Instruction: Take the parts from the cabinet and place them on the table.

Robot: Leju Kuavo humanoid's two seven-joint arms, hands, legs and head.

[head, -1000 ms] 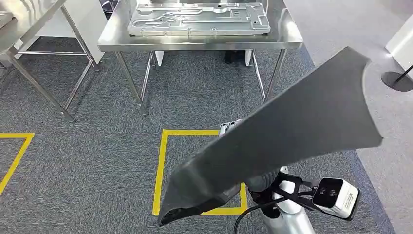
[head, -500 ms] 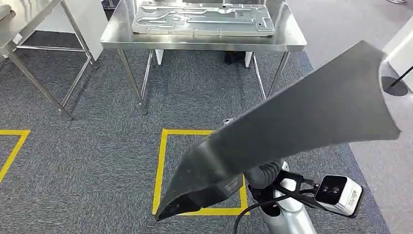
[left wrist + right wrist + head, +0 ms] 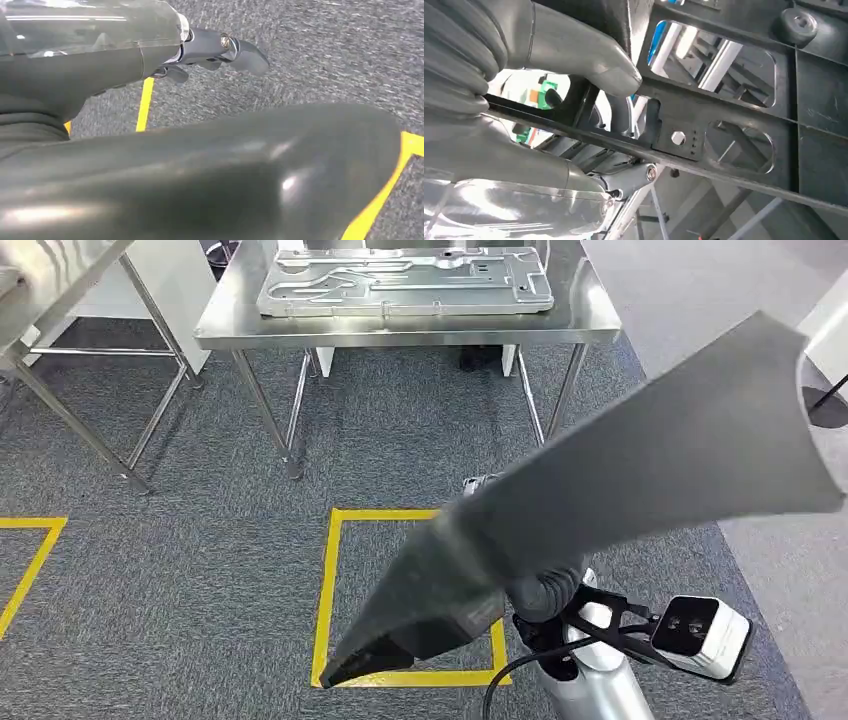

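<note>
dark plastic panel (image 3: 640,480) held up in front of the robot, long and flat, tilted diagonally: narrow end low near the yellow floor square (image 3: 330,590), flared wide end high toward the right. right hand (image 3: 574,65) grasping the panel: in the right wrist view the thumb presses on the ribbed underside with its cutouts, other fingers wrap the edge. right arm (image 3: 590,680) comes up from below under the panel, wrist camera (image 3: 700,635) sticking out to the side. left hand (image 3: 220,47) in the left wrist view: dark fingers extended over the grey carpet (image 3: 200,540), nothing visibly in them; looks released, its own glossy thumb just beside the fingers. steel tabletop (image 3: 220,320) ahead, well apart from the panel, carrying a flat stamped metal plate (image 3: 400,280). second steel table (image 3: 60,280) at far left.
</note>
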